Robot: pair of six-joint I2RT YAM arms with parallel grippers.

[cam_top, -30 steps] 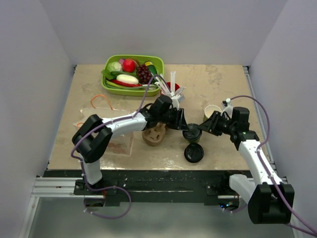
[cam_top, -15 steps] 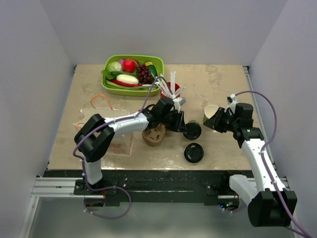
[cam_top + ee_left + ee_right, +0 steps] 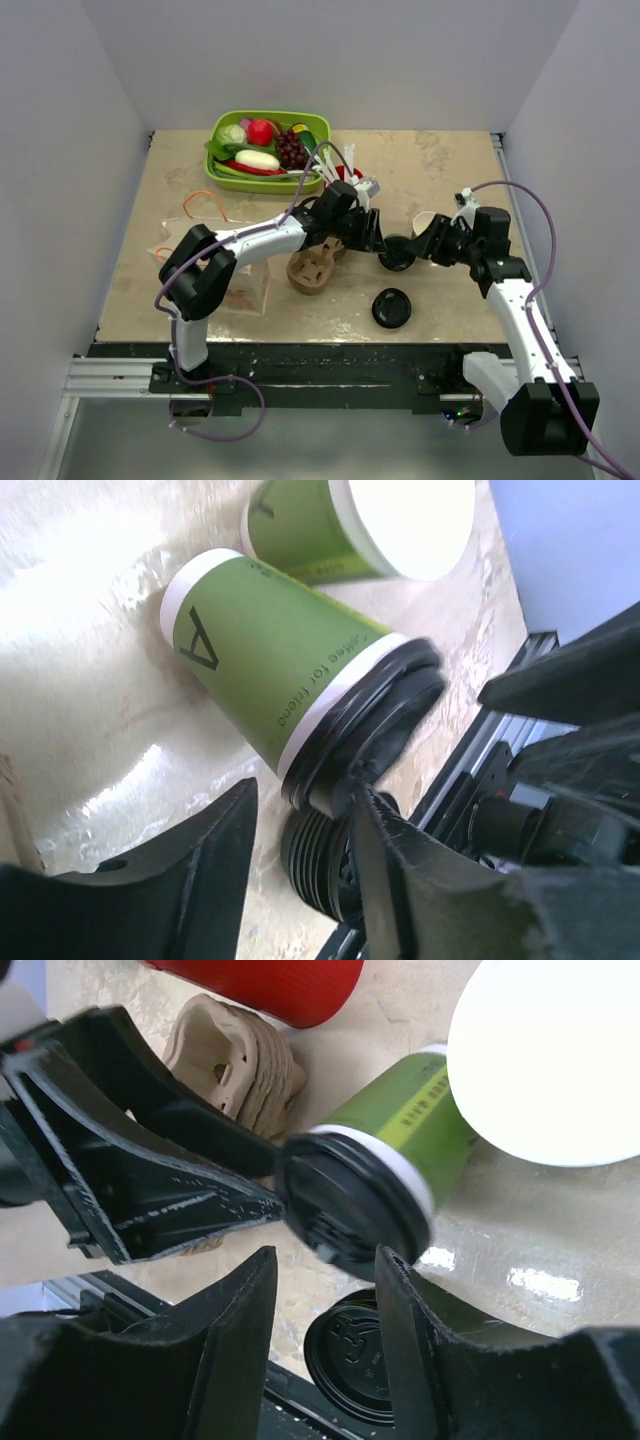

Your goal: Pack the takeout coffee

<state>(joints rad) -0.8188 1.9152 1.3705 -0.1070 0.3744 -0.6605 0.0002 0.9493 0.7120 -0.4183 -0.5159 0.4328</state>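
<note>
While the small green paper cup [image 3: 285, 665] stands tipped on its base on the beige table [image 3: 440, 160], its round black plastic lid [image 3: 352, 1205] is pressed on and turned up toward the right gripper [image 3: 325, 1260]. That gripper faces the lid with its jaws spread and holds nothing, the lid sitting just beyond its tips. The left gripper [image 3: 305, 795] comes at the same lid from the other side, jaws likewise apart. One fingertip [image 3: 245, 1200] touches the lid's rim, and nothing is clamped.

A second green paper cup [image 3: 350, 525], uncovered and white inside, stands just beside the tipped one, though I cannot tell whether they touch. A loose black plastic lid [image 3: 391, 308] lies flat nearer the front edge, apart from both cups. The brown moulded cardboard cup carrier [image 3: 312, 268] sits under the left arm, left of the lidded cup. A red ribbed cup [image 3: 260, 980] stands beyond it. A green plastic tray [image 3: 250, 184] of toy vegetables rests at the far left.
</note>
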